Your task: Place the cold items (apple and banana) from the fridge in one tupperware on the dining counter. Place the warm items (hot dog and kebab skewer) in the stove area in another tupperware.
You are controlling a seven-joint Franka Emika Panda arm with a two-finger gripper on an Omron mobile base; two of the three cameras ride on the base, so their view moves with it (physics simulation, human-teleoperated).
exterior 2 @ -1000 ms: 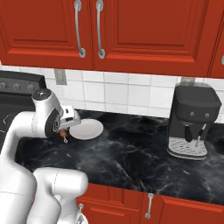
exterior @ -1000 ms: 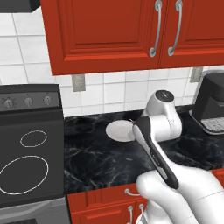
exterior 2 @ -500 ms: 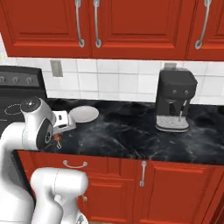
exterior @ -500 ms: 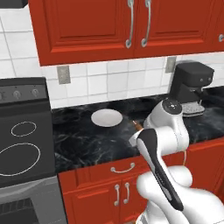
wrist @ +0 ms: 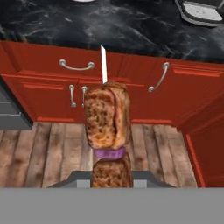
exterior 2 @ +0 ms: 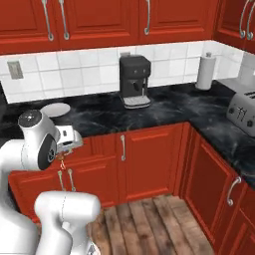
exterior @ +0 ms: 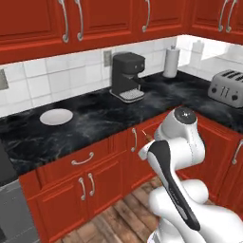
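The kebab skewer [wrist: 107,116] has browned meat chunks, a purple onion slice and a pale stick tip pointing away from the hand. My gripper [wrist: 111,177] is shut on its lower end, held in front of the red lower cabinets and above the wooden floor. In the right base view the gripper [exterior 2: 68,143] sits beside the arm's white head, with the kebab [exterior 2: 62,158] hanging just under it. In the left base view the gripper [exterior: 144,141] is largely hidden behind the arm.
A black marble counter [exterior: 99,118] carries a white plate [exterior: 56,116], a black coffee machine [exterior: 127,76], a paper towel roll [exterior: 171,61] and a toaster [exterior: 230,88]. The counter turns a corner on the right [exterior 2: 219,129]. Wooden floor [exterior 2: 159,224] lies open ahead.
The whole picture has shifted: the base has moved back and to the right, away from the stove. The corner counter and toaster have come into view. The kebab stays in the gripper.
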